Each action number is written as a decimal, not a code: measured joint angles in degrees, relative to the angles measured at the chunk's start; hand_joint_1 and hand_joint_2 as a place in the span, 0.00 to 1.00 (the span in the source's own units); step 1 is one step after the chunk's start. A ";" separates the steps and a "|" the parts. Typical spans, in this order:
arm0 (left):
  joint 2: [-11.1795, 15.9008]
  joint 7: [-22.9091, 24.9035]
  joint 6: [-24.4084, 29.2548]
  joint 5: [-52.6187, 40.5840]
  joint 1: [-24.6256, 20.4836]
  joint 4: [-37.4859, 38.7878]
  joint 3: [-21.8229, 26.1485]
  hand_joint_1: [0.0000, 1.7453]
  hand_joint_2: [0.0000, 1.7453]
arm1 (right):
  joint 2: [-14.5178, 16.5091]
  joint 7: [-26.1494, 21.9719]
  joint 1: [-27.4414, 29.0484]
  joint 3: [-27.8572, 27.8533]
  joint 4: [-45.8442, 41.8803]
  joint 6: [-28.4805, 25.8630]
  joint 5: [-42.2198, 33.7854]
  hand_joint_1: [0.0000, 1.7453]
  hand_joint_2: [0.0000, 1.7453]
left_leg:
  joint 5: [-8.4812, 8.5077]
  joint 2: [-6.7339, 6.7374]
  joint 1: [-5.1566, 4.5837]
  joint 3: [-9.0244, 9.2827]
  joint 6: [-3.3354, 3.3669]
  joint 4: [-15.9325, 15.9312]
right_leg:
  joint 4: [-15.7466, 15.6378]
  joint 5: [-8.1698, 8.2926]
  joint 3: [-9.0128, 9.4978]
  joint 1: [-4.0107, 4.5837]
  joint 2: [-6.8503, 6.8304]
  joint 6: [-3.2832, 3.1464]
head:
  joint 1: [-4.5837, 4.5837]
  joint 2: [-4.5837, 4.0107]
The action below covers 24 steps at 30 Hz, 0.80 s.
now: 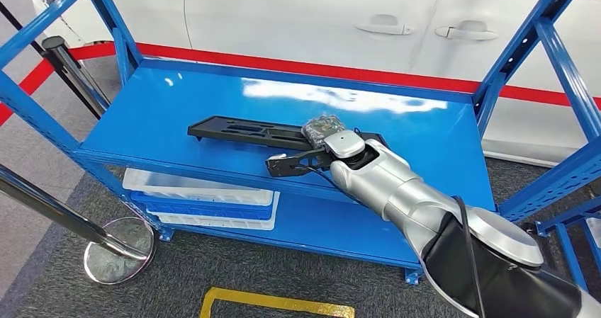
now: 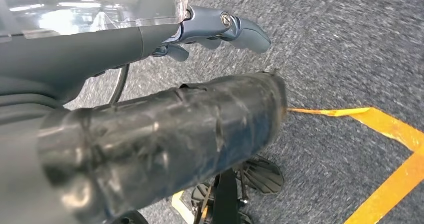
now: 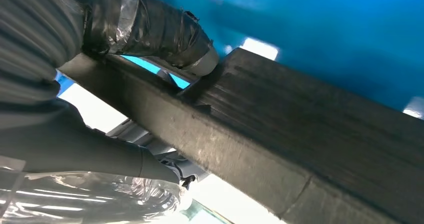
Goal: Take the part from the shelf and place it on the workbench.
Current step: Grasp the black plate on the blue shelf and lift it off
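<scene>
One right hand (image 1: 322,137) grips the part (image 1: 241,131).

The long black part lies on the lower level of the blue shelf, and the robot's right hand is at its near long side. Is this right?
Not quite. The long black part lies on the upper level of the blue shelf, not the lower one, where flat trays are stacked. The head view shows this. The right hand is indeed at its near long side.

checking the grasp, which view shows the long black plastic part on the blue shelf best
The head view: the long black plastic part lies whole on the blue metal shelf. The right wrist view shows a close stretch; the left wrist view looks at the floor.
</scene>
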 joint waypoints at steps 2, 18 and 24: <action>0.02 -0.08 -0.01 0.01 -0.01 0.01 0.00 0.00 0.00 | 0.00 -0.23 0.05 0.00 0.00 -0.14 0.07 1.00 1.00 | -0.07 -0.04 -0.07 0.00 0.15 0.00 | -0.17 0.04 0.09 -0.03 -0.01 0.13 | 0.01 0.00; -0.52 -0.36 1.94 -0.03 -0.12 0.02 -0.04 0.00 0.00 | 0.88 5.07 1.32 -0.55 -8.53 -21.15 25.59 1.00 1.00 | -0.06 -0.02 -0.09 0.12 0.50 -0.38 | -0.30 0.03 -0.02 -0.29 0.02 0.45 | -0.03 0.00; -1.01 -0.32 2.04 -0.05 -0.20 0.02 -0.36 0.00 0.00 | 0.60 7.25 4.17 -5.58 -21.73 -19.03 43.00 1.00 1.00 | -0.06 -0.03 -0.08 0.20 0.50 -0.49 | -0.30 -0.04 -0.02 -0.28 0.00 0.45 | -0.03 0.00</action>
